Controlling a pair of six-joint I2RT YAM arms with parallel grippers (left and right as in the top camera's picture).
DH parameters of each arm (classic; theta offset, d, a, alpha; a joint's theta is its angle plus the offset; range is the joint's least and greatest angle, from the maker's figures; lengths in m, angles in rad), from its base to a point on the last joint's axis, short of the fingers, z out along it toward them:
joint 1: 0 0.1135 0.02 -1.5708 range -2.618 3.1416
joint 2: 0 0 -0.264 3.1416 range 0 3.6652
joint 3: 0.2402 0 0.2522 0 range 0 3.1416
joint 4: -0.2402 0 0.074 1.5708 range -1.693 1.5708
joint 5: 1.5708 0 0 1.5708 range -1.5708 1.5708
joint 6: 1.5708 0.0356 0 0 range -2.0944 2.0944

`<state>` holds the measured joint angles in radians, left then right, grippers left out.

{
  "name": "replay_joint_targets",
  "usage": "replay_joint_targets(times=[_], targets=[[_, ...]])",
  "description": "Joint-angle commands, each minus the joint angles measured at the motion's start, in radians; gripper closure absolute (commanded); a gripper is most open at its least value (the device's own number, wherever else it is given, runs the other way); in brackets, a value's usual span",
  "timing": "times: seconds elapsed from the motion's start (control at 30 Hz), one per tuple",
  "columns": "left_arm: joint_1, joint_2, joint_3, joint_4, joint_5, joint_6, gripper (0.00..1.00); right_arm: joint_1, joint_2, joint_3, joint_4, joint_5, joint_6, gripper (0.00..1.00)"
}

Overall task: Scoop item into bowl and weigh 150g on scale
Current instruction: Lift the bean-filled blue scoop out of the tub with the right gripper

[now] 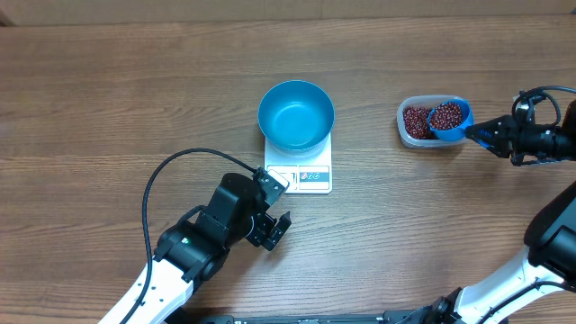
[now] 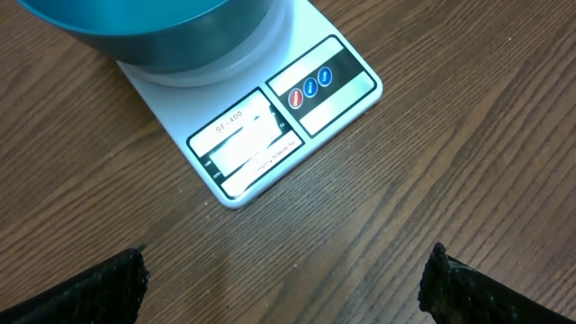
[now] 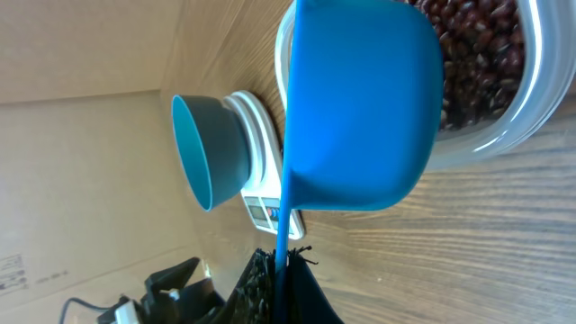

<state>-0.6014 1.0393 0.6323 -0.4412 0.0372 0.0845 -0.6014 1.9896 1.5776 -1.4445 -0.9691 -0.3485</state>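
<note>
The wooden table (image 1: 108, 99) offers open wood between the blue bowl (image 1: 296, 114), centre frame on the white scale (image 1: 310, 176), and the clear tub (image 1: 412, 121) at upper right. Carry the blue scoop (image 1: 449, 119), heaped with red-brown beans (image 1: 447, 114) above the tub, level leftward and clear the bowl's rim. The right gripper (image 1: 493, 139) is clenched on its handle. The left gripper (image 1: 279, 229), lower centre, stands released near the scale.

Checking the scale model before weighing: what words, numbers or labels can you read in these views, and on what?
"SF-400": on the scale, above its display window.
Fine print around the display window: too small to read.
Three round buttons: markings blurred.
Display window itself: glare, no digits readable.
Print on the cardboard panel, right wrist view: too small to read.
No text on the bowl, blue scoop or clear tub.
</note>
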Motion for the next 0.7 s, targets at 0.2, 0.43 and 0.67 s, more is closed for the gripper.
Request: replay_joint_targets(times=[0.2, 0.43, 0.67], targets=[[0.007, 0.006, -0.007, 0.000, -0.003, 0.016, 0.00, 0.002, 0.002, 0.155, -0.074, -0.068, -0.023, 0.96], [0.007, 0.006, -0.007, 0.000, -0.003, 0.016, 0.01, 0.007, 0.002, 0.262, -0.148, -0.089, -0.028, 0.96], [0.007, 0.006, -0.007, 0.000, -0.003, 0.016, 0.00, 0.025, 0.002, 0.309, -0.171, -0.182, -0.027, 0.96]])
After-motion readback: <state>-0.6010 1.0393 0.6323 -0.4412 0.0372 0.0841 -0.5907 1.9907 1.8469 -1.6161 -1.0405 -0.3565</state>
